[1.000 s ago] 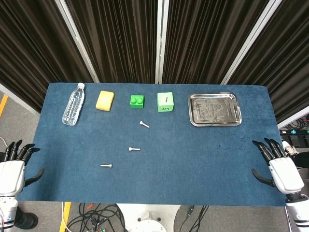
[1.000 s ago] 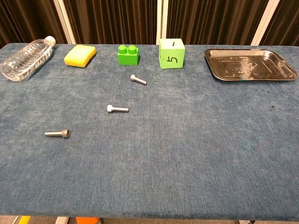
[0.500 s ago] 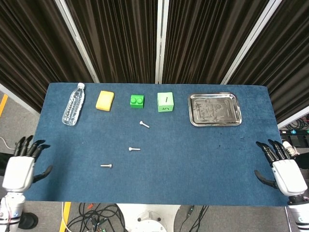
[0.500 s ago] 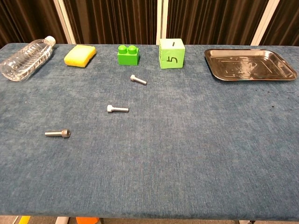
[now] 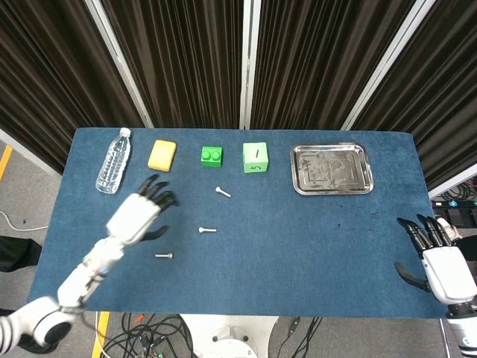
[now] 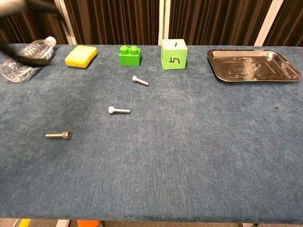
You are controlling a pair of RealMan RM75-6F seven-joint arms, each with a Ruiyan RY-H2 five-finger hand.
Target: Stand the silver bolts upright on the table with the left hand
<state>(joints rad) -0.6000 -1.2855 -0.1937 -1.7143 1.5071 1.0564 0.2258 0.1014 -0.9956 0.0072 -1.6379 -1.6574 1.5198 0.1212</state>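
Three silver bolts lie flat on the blue table: one nearest the front left, one in the middle, one farther back. My left hand hovers over the table with its fingers spread, empty, above and left of the front and middle bolts. In the chest view only a dark blurred edge of the left hand shows at the top left. My right hand hangs open off the table's right edge, holding nothing.
Along the back stand a lying clear water bottle, a yellow sponge, a green brick, a green cube and a metal tray.
My left hand has swung from beyond the table's left edge inward over the table, near the bolts. The right hand has barely moved. The bolts have not moved.
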